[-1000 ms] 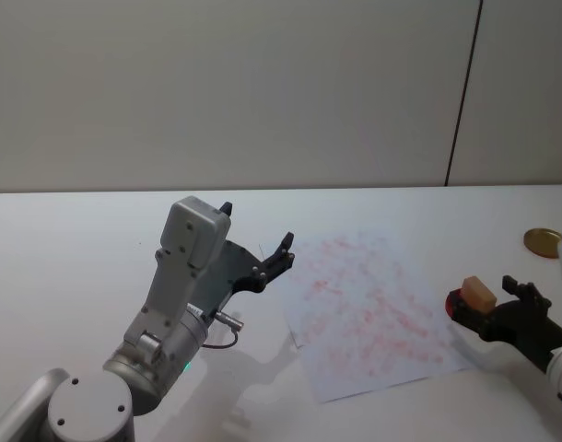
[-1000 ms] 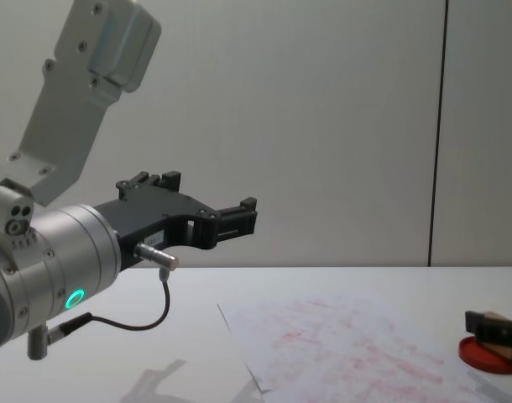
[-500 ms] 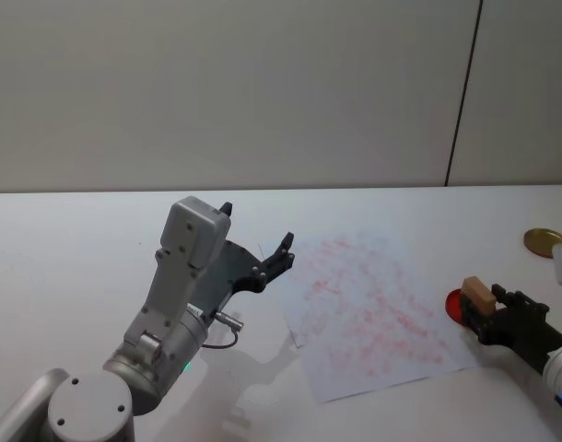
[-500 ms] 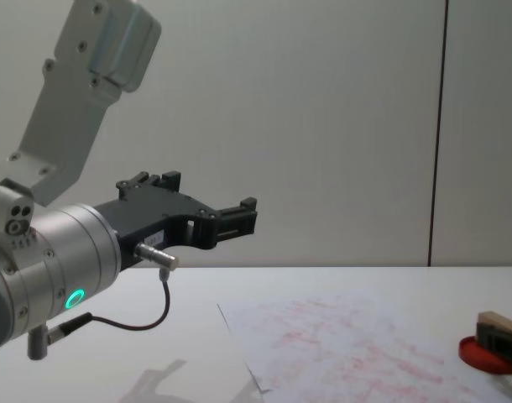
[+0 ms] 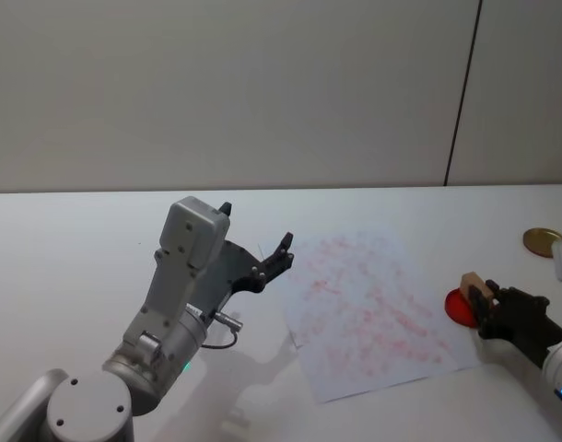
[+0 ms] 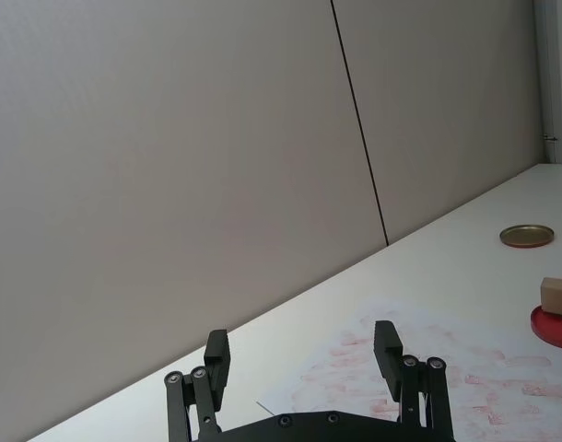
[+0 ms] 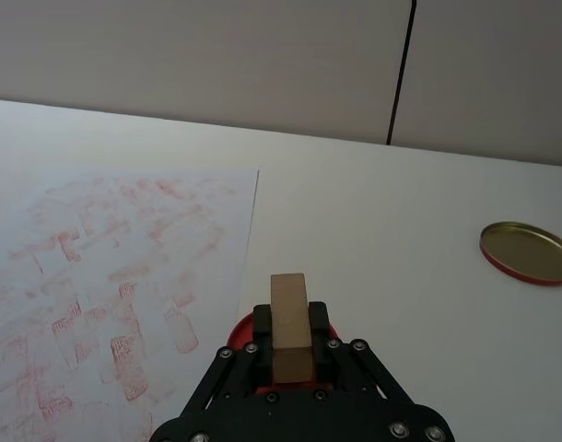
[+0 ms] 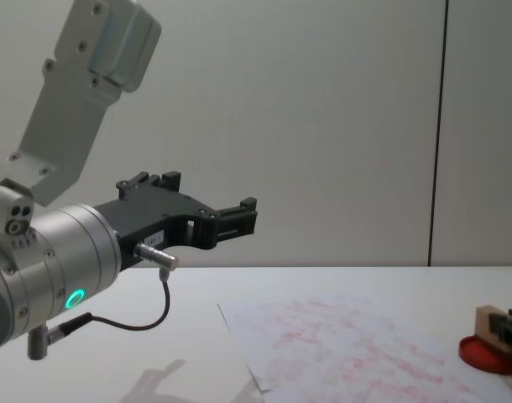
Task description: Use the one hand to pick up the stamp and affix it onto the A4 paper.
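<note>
The stamp is a small tan wooden block, and my right gripper is shut on it at the table's right side. It stands upright over the flat red ink pad; whether it touches the pad I cannot tell. In the right wrist view the stamp sits between the black fingers, just right of the paper's edge. The A4 paper, white with faint red marks, lies at the centre. My left gripper hangs open in the air left of the paper, holding nothing.
A gold round lid lies at the far right of the white table, beyond the ink pad. A grey wall rises behind the table. My left arm's silver body stands over the table's left front.
My right gripper was open earlier and has now closed on the stamp at the ink pad. The left arm has not moved.
</note>
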